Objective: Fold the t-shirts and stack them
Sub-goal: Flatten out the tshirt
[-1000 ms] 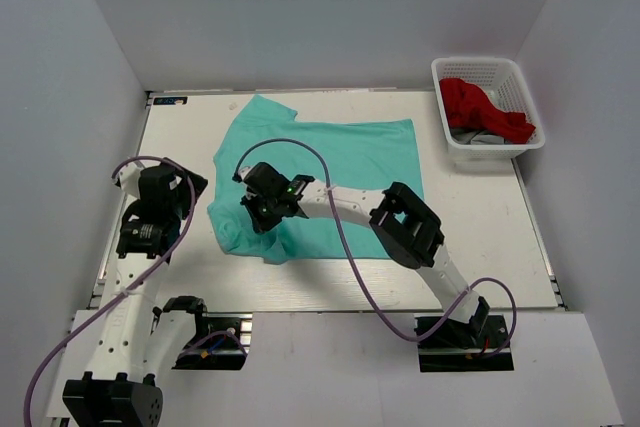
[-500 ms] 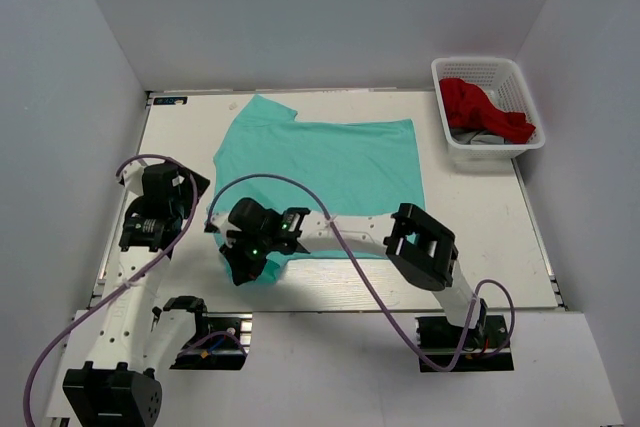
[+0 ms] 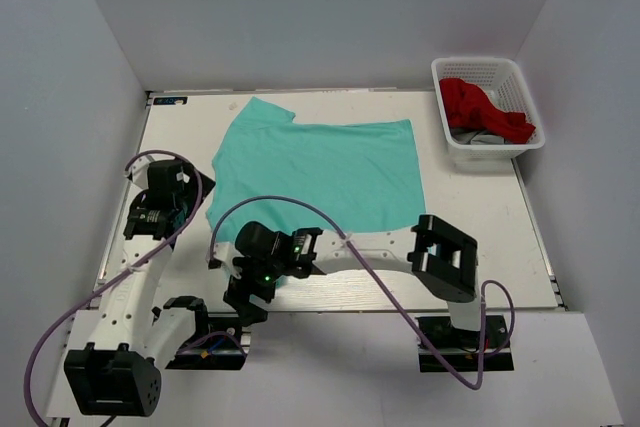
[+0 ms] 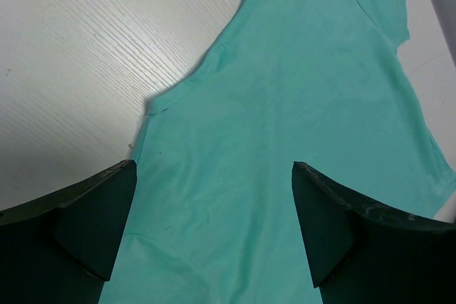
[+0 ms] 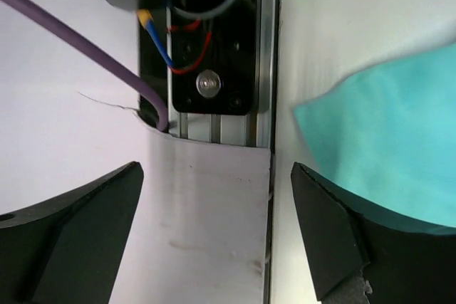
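Note:
One turquoise-green t-shirt (image 3: 320, 167) lies spread flat on the white table (image 3: 480, 237), its neck to the left. My left gripper (image 3: 180, 190) hovers at the shirt's left edge. In the left wrist view it (image 4: 214, 169) is open above the cloth (image 4: 299, 126), touching nothing. My right gripper (image 3: 245, 305) hangs at the table's front edge, near the left arm's base. It (image 5: 216, 169) is open and empty over the rail and white board. A loose corner of the shirt (image 5: 385, 147) lies just beside its right finger.
A white basket (image 3: 515, 77) at the back right holds red cloth (image 3: 480, 107) and a grey piece. The left arm's base and cables (image 5: 153, 69) sit right under the right gripper. Grey walls close in both sides.
My right gripper pulled the shirt's near-left part toward the front edge, then opened and let it go. The shirt now lies flatter. The left arm barely shifted.

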`<state>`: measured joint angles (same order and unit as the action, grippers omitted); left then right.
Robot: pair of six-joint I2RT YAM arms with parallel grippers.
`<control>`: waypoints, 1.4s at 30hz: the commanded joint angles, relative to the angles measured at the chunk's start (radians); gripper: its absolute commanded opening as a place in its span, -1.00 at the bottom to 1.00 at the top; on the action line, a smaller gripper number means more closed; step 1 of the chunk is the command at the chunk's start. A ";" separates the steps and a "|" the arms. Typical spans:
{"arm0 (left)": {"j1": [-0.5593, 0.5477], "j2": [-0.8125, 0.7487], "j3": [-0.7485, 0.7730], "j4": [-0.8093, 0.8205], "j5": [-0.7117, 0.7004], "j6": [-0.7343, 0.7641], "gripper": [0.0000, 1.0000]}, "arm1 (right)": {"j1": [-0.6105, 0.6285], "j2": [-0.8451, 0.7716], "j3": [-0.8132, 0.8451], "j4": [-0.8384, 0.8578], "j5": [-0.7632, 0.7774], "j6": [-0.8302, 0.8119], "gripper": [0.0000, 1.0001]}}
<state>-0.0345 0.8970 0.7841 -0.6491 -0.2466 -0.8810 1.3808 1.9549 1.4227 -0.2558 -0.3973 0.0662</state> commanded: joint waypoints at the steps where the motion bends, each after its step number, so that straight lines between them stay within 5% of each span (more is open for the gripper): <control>1: 0.004 0.023 0.007 0.054 0.056 0.060 0.99 | -0.015 -0.112 -0.037 0.084 -0.034 -0.016 0.81; 6: -0.007 0.106 0.007 0.176 0.340 0.210 0.99 | -0.091 -0.261 -0.266 0.331 0.108 0.079 0.81; 13: -0.016 0.186 -0.101 0.376 0.659 0.244 0.99 | -0.308 -0.411 -0.508 0.395 0.264 0.242 0.81; 17: -0.016 0.249 -0.079 0.342 0.581 0.255 0.99 | -0.422 -0.426 -0.556 0.328 0.447 0.303 0.81; 26: -0.016 0.514 0.029 0.355 0.492 0.286 0.99 | -0.647 -0.393 -0.599 0.302 0.584 0.325 0.81; 35: -0.005 0.854 0.210 0.232 0.462 0.295 0.99 | -0.858 -0.219 -0.483 0.276 0.494 0.316 0.81; 42: 0.004 0.990 0.416 0.175 0.440 0.295 0.99 | -0.976 0.034 -0.227 0.199 0.408 0.270 0.81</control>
<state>-0.0368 1.8187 1.1267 -0.4133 0.2638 -0.6064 0.4400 1.9011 1.1347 0.0177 0.0727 0.3546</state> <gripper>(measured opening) 0.995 0.903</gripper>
